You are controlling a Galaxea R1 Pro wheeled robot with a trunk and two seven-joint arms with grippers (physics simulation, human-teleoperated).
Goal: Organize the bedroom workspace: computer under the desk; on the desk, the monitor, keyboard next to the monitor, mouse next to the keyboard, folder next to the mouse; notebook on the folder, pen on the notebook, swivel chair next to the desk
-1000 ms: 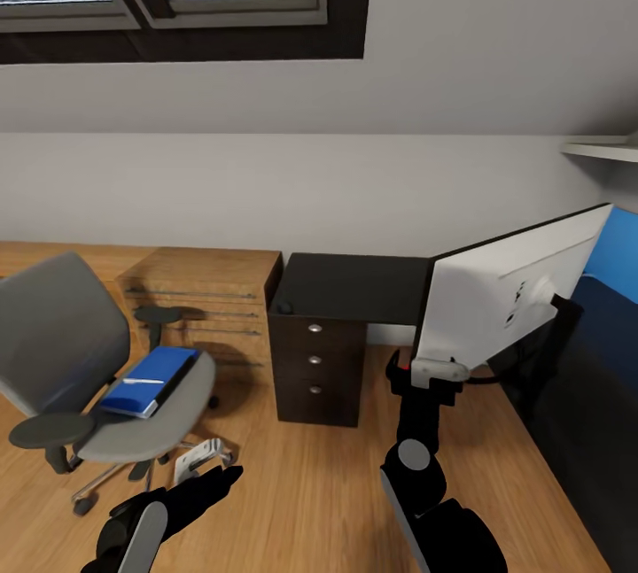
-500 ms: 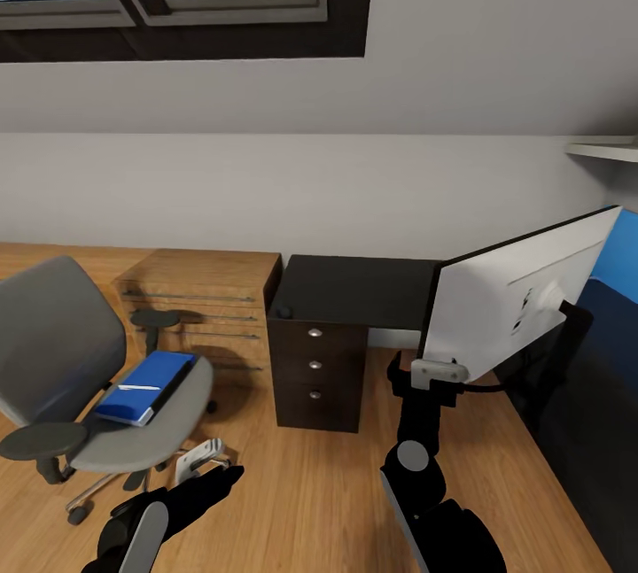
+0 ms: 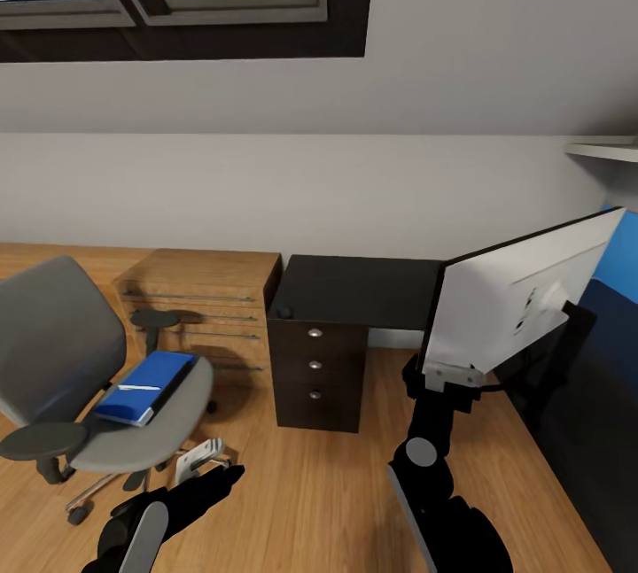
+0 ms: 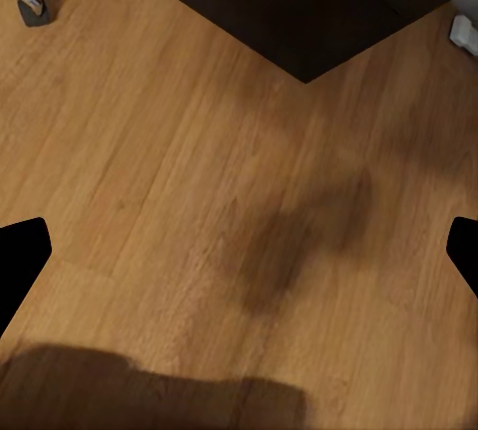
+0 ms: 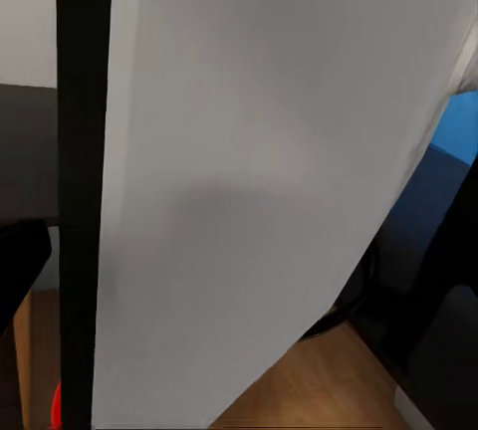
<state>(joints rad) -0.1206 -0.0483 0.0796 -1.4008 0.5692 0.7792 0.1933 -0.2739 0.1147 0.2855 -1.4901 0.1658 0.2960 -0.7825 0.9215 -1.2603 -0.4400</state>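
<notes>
Monitor held up by its stand

Monitor (image 3: 514,298) stands on the table at the right side of the room, with its light grey-white back toward the camera and its black edge on top. The right gripper (image 3: 452,371) is at the monitor's lower corner, and its jaws are open around the monitor's edge. In the right wrist view the white back and the black edge of the monitor (image 5: 269,171) are very close up.

The table (image 3: 585,378) is black with a bright blue back panel, and it sits just behind and below the monitor, at the right edge of the head view.

The left gripper (image 3: 208,480) is low over the wooden floor (image 3: 310,484). Its jaws are open and hold nothing. The left wrist view looks down at the floor and a corner of a dark drawer unit (image 4: 289,12).

The swivel chair (image 3: 80,378) stands at the left, well apart from the table. The blue folder (image 3: 146,387) lies flat on its grey seat. A dark drawer unit (image 3: 323,360) stands between the chair and the monitor, beside a low wooden shelf unit (image 3: 204,298).
</notes>
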